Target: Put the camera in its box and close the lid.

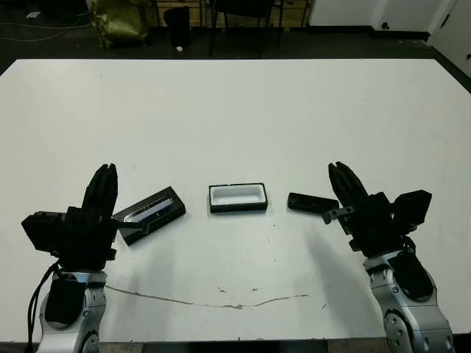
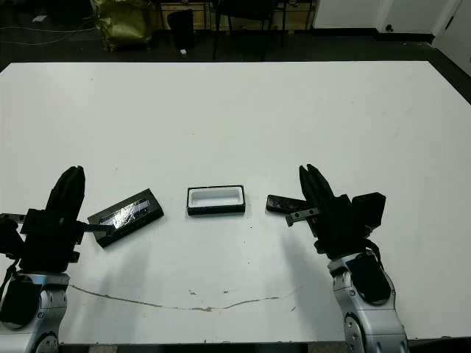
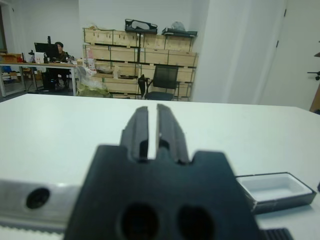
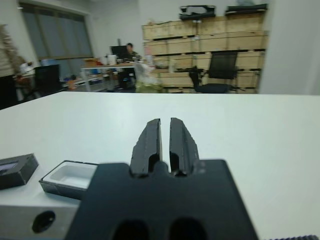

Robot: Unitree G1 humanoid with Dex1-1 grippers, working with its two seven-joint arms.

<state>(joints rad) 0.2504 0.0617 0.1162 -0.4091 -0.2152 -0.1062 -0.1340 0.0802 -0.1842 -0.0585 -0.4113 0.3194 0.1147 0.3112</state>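
Where the white table (image 1: 235, 110) ends at its far edge, a dark floor runs to a chair (image 1: 239, 11) and an olive bag (image 1: 121, 18) (wrist views add crates on shelves and a seated person at a desk). A long scuff (image 1: 221, 298) marks the near edge. The left gripper (image 1: 103, 180), fingers nearly together, holds nothing beside the lid (image 1: 151, 212). The open box (image 1: 237, 197) sits mid-table. The camera (image 1: 309, 201) lies just right of it, touching nothing, near the empty, narrowly parted right gripper (image 1: 340, 176).
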